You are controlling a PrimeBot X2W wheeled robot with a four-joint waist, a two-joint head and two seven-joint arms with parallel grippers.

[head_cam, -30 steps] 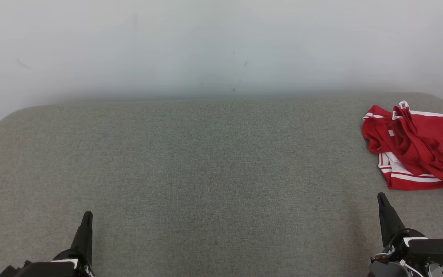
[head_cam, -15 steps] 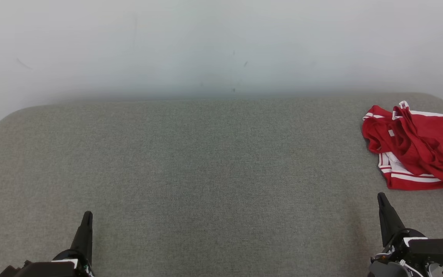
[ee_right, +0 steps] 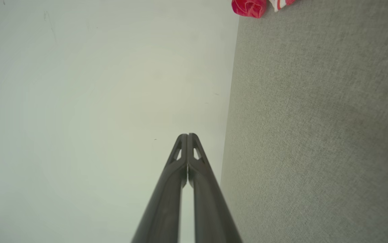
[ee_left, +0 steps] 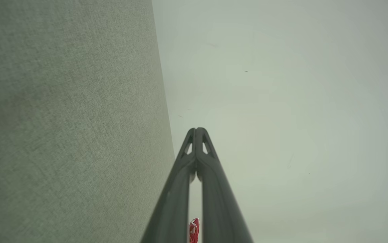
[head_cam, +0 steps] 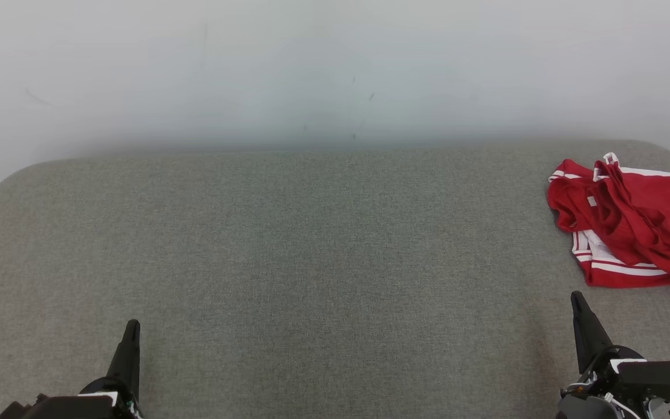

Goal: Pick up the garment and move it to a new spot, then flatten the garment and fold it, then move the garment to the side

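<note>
Your left pincer (head_cam: 132, 325) and right pincer (head_cam: 575, 298) are pressed together, empty. The garment (head_cam: 626, 227) lies by the right edge of the counter (head_cam: 311, 244), so a clumsy grab could push it off.

You see the work surface (head_cam: 311, 244) covered in grey woven cloth, matt and slightly coarse, and the garment (head_cam: 631, 224), a soft red cloth with smooth white stripes, limp and creased. The wall (head_cam: 335, 70) looks like smooth matt paint with faint scuffs, while the left gripper (ee_left: 196, 130) and right gripper (ee_right: 187, 135) show dark, smooth, plastic-looking fingers with a dull sheen.
</note>
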